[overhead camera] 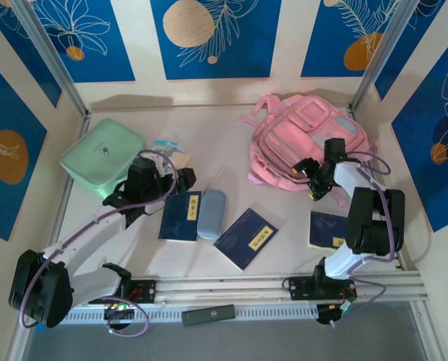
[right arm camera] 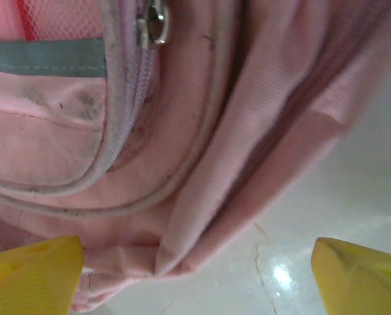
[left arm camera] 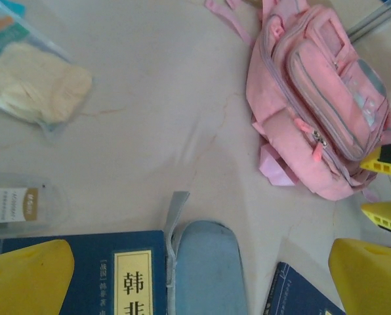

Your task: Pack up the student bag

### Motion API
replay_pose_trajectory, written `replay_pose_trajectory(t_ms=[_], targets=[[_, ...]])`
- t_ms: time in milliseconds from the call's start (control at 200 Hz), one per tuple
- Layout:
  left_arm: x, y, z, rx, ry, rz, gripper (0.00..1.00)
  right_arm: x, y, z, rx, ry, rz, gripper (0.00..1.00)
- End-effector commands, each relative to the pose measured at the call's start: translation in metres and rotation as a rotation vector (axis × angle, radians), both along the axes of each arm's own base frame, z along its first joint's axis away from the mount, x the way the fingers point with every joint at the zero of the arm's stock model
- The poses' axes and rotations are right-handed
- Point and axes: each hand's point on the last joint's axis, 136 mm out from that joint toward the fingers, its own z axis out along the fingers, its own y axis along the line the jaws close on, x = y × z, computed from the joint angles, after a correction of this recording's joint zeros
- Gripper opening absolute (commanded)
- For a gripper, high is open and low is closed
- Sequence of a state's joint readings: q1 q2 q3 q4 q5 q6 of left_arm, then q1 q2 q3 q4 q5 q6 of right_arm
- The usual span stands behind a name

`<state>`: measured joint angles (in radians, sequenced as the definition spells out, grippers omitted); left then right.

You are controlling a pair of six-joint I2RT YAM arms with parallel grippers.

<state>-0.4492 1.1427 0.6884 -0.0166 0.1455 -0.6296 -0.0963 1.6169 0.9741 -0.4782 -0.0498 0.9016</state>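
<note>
We're looking at a robot test booth here, a lab rig rather than a home or a classroom. A left arm (overhead camera: 89, 229) and a right arm (overhead camera: 357, 226) sit bolted to a metal rail (overhead camera: 231, 284) along the near edge of a pale table (overhead camera: 231, 120). Bare aluminium posts (overhead camera: 47, 56) frame the corners. Printed blue panels (overhead camera: 209, 30) with leaf and circle patterns stand in as walls. Purple cables (overhead camera: 160, 153) loop along the arms, out in the open.

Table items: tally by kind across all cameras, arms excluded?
Pink backpack: 1
Mint green case: 1
Dark blue books: 3
Blue-grey case: 1
Clear packet, cream contents: 1
Clear labelled box: 1
Total: 8
</note>
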Motion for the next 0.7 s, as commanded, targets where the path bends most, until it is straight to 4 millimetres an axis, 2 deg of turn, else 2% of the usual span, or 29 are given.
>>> replay_pose_trajectory(t_ms=[0,165,270,390,495,695], targets=[[0.005,-0.015,0.018,-0.037,-0.025,-0.013,1.00,0.010,0.003,-0.005,-0.016,0.008,0.007,0.84],[0.008,-0.020,0.021,-0.033,-0.024,-0.022,0.99,0.019,0.013,-0.011,-0.014,0.001,0.069,0.65],[0.009,-0.020,0.025,-0.026,-0.024,-0.022,1.00,0.022,0.024,-0.009,-0.046,-0.018,0.137,0.49],[0.007,-0.015,0.028,0.000,-0.017,-0.012,1.00,0.026,0.045,-0.004,-0.033,-0.041,0.220,0.28],[0.003,-0.011,0.030,0.026,-0.001,-0.007,1.00,0.025,0.072,0.003,-0.027,-0.058,0.286,0.12],[0.000,-0.010,0.036,0.051,0.012,-0.025,1.00,0.027,0.139,0.015,0.000,-0.095,0.387,0.03]])
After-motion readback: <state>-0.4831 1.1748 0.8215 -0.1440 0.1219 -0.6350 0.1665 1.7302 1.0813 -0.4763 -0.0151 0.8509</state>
